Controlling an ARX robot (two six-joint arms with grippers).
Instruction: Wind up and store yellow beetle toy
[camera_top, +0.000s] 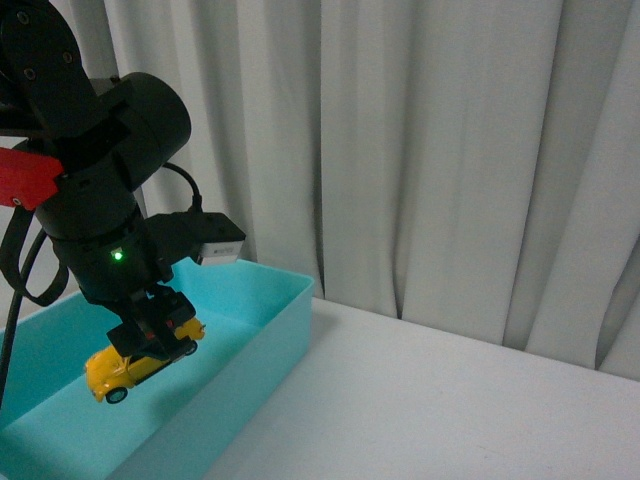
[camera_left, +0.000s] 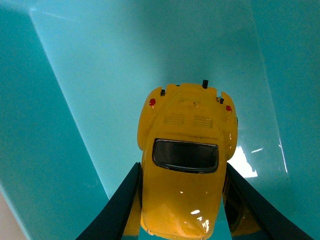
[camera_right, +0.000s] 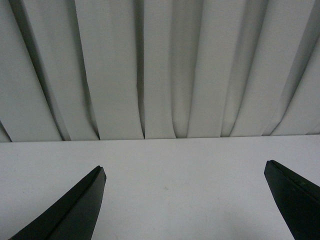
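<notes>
The yellow beetle toy (camera_top: 122, 372) hangs tilted inside the turquoise bin (camera_top: 270, 322), a little above its floor. My left gripper (camera_top: 152, 335) is shut on the toy's body from above. In the left wrist view the yellow beetle toy (camera_left: 186, 165) fills the middle, its dark rear window up, with my left gripper (camera_left: 182, 187) pressing black fingers (camera_left: 122, 200) against both of its sides. My right gripper (camera_right: 185, 172) is open over the white table (camera_right: 165, 170), with nothing between its fingers. The right arm is out of the front view.
The turquoise bin's near wall (camera_top: 245, 400) stands between the toy and the white table (camera_top: 450, 400). Grey curtains (camera_top: 450, 150) hang close behind the table. The bin's floor (camera_left: 125, 75) under the toy is bare.
</notes>
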